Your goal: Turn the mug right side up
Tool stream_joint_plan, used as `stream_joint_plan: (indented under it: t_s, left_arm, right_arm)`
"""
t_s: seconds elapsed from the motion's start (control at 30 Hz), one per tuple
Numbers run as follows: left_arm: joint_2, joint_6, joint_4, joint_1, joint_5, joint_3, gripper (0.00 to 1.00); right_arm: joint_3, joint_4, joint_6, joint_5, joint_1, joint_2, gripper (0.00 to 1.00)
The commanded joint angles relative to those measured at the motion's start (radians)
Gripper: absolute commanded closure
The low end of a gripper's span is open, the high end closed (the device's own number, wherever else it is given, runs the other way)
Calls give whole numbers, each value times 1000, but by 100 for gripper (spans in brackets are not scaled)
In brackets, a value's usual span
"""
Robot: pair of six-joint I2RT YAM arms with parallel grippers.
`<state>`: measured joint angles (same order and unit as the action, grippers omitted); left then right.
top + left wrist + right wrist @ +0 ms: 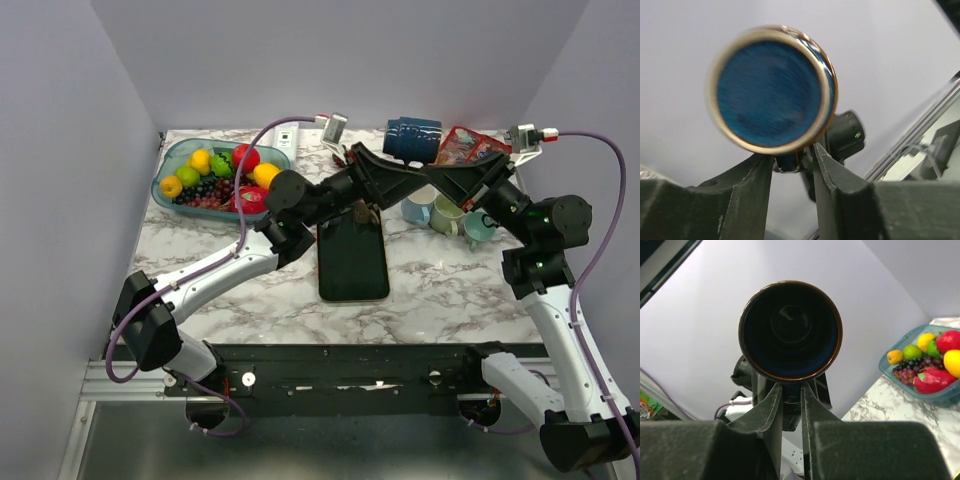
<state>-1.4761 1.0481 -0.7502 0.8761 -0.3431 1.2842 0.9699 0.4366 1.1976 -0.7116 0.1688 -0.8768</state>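
The dark blue mug (412, 138) hangs on its side in the air above the back of the table, between my two raised arms. In the left wrist view its tan-rimmed base (771, 95) faces the camera. My left gripper (793, 155) is open: its fingers stand on either side of the handle (786, 162), with a gap at the right finger. In the right wrist view the mug's dark mouth (790, 330) faces the camera, and my right gripper (792, 387) is shut on the handle below it. From above, the left gripper (403, 168) and right gripper (430, 172) meet under the mug.
A blue tray of fruit (170, 165) stands at the back left, also in the right wrist view (890, 371). A black tablet (352, 260) lies mid-table. Pale mugs (447, 213) and a red packet (465, 145) sit at the back right.
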Motion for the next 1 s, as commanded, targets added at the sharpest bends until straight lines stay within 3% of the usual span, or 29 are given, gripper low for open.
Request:
stream_joint_plan:
  t_s: [0.0, 0.53, 0.57, 0.6, 0.67, 0.97]
  left_arm:
    - [-13, -43, 94, 54, -103, -23, 47]
    - [69, -177, 250, 32, -54, -147, 29]
    - [72, -187, 268, 31, -48, -152, 28]
    - [76, -192, 303, 29, -33, -160, 36]
    - [76, -211, 342, 24, -21, -161, 41]
    - [31, -233, 426, 12, 59, -215, 41]
  right_arm:
    - [47, -179, -119, 102, 15, 19, 99]
    - [15, -387, -181, 196, 14, 56, 99]
    - [15, -412, -182, 199, 14, 53, 99]
    - [15, -424, -184, 201, 14, 49, 99]
    - [1, -467, -197, 195, 14, 44, 99]
    - [-131, -663, -297, 265, 14, 42, 99]
